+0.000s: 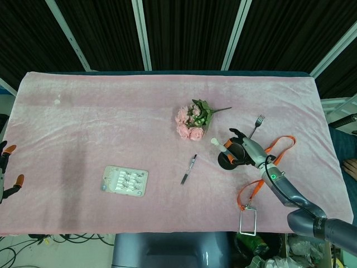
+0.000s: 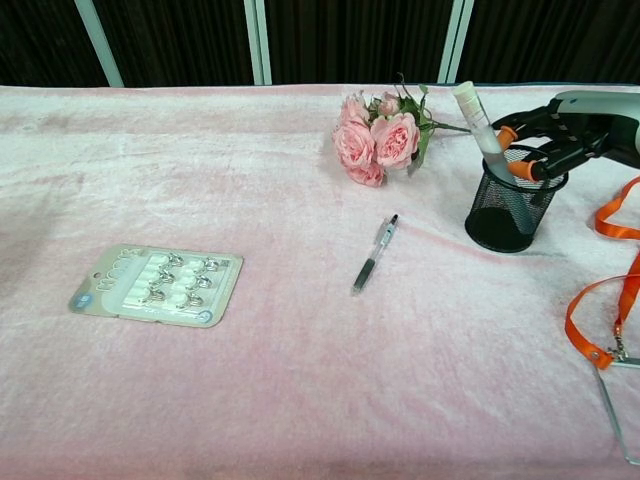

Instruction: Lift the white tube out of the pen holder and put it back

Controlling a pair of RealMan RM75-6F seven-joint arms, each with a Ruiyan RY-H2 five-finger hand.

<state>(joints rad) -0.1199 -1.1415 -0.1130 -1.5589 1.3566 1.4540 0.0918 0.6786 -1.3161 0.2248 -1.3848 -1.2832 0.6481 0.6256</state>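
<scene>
Chest view: right robot hand (image 2: pixel 560 125) is letting go of the tube (image 2: pixel 478 125) — tilted, half inside the holder (image 2: pixel 512 210) — probably withdrawing next.

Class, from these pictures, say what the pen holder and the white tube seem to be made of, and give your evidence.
Pen holder: probably black metal mesh, since you can see through its fine grid wall. White tube: likely smooth clear plastic, with a see-through surface and no glare.

Left hand (image 1: pixel 6 173) (frame-cropped); white tube (image 2: pixel 480 131) bottom hidden.
</scene>
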